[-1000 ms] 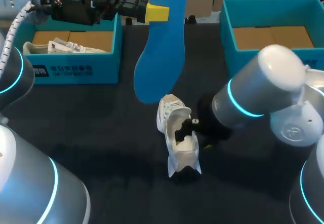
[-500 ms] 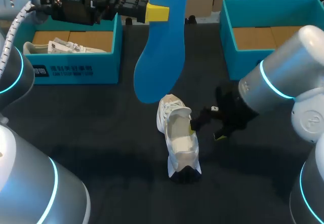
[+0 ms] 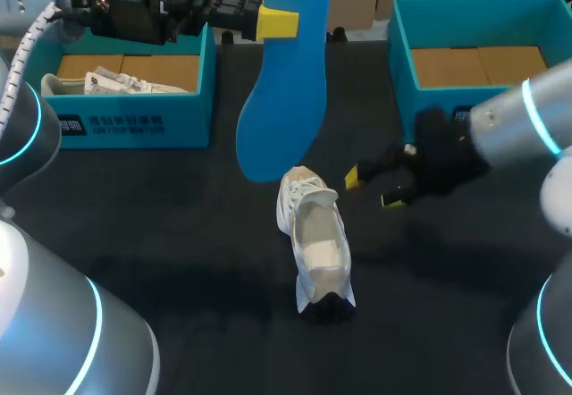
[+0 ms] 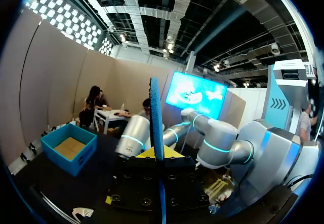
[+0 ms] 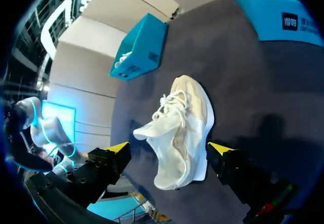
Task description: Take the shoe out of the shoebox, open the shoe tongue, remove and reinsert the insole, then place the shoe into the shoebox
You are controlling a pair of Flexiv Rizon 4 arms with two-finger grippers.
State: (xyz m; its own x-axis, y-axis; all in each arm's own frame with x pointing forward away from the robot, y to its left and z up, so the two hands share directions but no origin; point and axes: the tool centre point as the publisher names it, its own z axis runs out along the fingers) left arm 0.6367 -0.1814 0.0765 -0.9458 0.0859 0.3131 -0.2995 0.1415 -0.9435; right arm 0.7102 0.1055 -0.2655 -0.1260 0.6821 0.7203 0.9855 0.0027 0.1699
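Observation:
A white shoe (image 3: 317,239) lies on the dark table, its opening facing up, and in the right wrist view the shoe (image 5: 182,133) sits ahead of the fingers. My right gripper (image 3: 371,189) hovers just right of the shoe's tongue end, open and holding nothing; its yellow tips (image 5: 117,147) stand wide apart. High above the table's far middle hangs the blue insole (image 3: 286,82), toe end down, with my left gripper (image 3: 273,21) shut on its upper part. In the left wrist view the insole (image 4: 156,127) shows edge-on, rising from between the fingers of my left gripper (image 4: 161,155).
A teal shoebox (image 3: 134,118) at the far left holds another white shoe (image 3: 116,82). A second teal shoebox (image 3: 402,64) stands at the far right with only its cardboard bottom showing. My right arm (image 3: 518,127) crosses in front of that box.
My right gripper has pulled out of the shoe's opening and drawn back to the right and away. The shoe stays on the table. The left arm and insole have not moved.

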